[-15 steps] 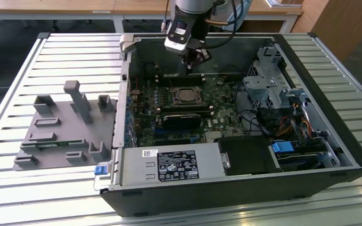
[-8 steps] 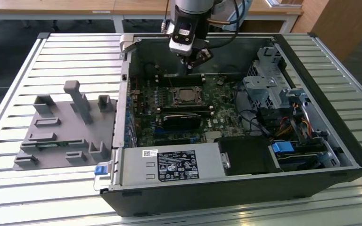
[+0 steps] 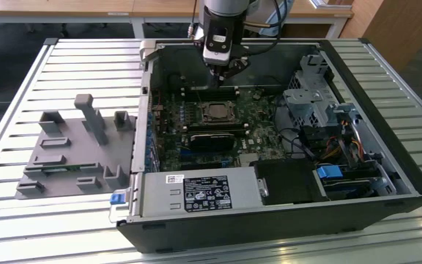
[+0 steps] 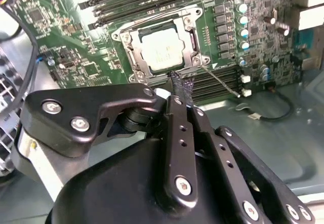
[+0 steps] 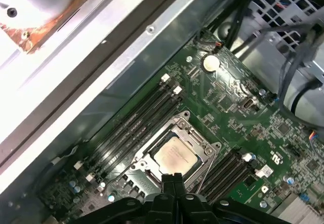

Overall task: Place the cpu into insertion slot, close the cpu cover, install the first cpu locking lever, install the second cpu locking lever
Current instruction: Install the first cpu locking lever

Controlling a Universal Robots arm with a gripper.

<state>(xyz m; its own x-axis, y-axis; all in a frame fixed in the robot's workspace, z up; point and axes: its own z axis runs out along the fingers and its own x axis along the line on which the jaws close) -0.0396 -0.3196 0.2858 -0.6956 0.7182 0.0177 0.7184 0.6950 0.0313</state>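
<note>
Pale silvery metal, the cpu [image 4: 162, 49] [image 5: 174, 155] lies flat in the insertion slot [image 4: 133, 58] on the green motherboard [image 3: 262, 124]. The cpu cover [image 4: 192, 34] [image 5: 201, 144] is down over it, and its frame borders all four edges of the chip. Two thin wire levers show in the second wrist view. One [image 4: 152, 19] runs along a socket edge. The other [image 4: 221, 79] angles away from a corner, out over the memory slots; whether either is latched cannot be told.

The gripper [image 3: 222, 82] [image 4: 178, 79] [image 5: 172, 177] has its two fingers pressed together with nothing between them. In both wrist views the tips hang just at the socket's near edge; contact cannot be told.

In the exterior view the gripper stands at twelve o'clock of the socket, close to the far wall of the computer case [image 3: 387, 165]. Banks of black memory slots [image 5: 136, 127] flank the socket at twelve and six o'clock, leaving only narrow strips of board beside it. One drive cage [image 3: 310, 107] sits at three o'clock, one power supply [image 3: 196, 192] at six, and one grey fixture [image 3: 72, 148] at nine, outside the case on the slatted table [image 3: 20, 99]. A row of four blue-topped capacitors [image 4: 244, 26] edges the socket, and one coin battery [image 5: 210, 62] lies well apart
</note>
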